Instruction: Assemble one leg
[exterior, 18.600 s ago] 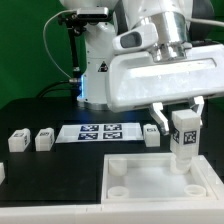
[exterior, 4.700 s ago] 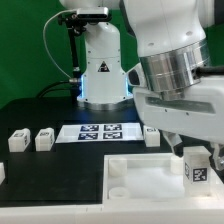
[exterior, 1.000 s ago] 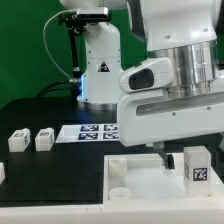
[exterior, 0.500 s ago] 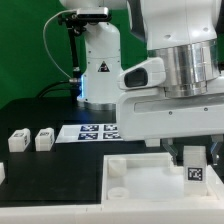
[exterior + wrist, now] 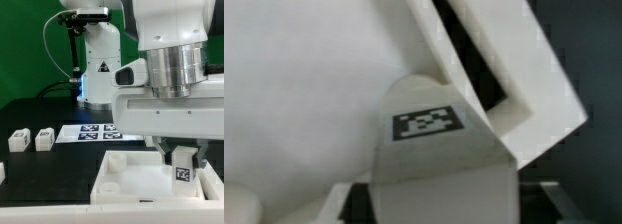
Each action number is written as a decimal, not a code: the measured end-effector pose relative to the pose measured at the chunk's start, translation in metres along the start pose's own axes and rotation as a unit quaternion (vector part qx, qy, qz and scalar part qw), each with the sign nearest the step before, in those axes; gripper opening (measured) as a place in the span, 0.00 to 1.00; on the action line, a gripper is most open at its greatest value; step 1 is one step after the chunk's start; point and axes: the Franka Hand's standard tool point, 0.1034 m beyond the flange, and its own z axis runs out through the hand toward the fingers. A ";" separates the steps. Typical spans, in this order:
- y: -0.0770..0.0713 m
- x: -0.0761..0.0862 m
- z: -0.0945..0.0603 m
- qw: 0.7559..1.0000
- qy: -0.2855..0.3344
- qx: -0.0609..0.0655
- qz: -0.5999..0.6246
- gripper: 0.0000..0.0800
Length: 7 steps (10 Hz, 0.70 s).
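My gripper [image 5: 181,157] is shut on a white leg [image 5: 183,172] with a black-and-white tag facing the camera. It holds the leg upright at the right corner of the large flat white square piece [image 5: 135,172], with the leg's lower end down at that piece. In the wrist view the leg [image 5: 434,150] fills the space between the fingers of the gripper [image 5: 441,208], and its tag faces the camera. Two more legs [image 5: 17,141] [image 5: 44,139] lie on the black table at the exterior view's left.
The marker board [image 5: 92,131] lies behind the flat piece in the middle of the table. The robot base [image 5: 98,70] stands behind it. The arm's big white body hides the table's far right.
The gripper and leg have shifted a little toward the exterior view's left. The flat white piece has moved with them, and its left edge now sits farther left and skewed.
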 end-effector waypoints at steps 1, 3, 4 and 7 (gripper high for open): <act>0.001 0.001 0.000 1.000 0.002 -0.001 0.013 0.39; 0.002 0.001 0.000 0.999 0.004 0.000 0.051 0.46; 0.002 0.001 0.001 0.999 0.004 -0.001 0.043 0.67; 0.002 0.001 0.001 0.999 0.004 -0.001 0.042 0.78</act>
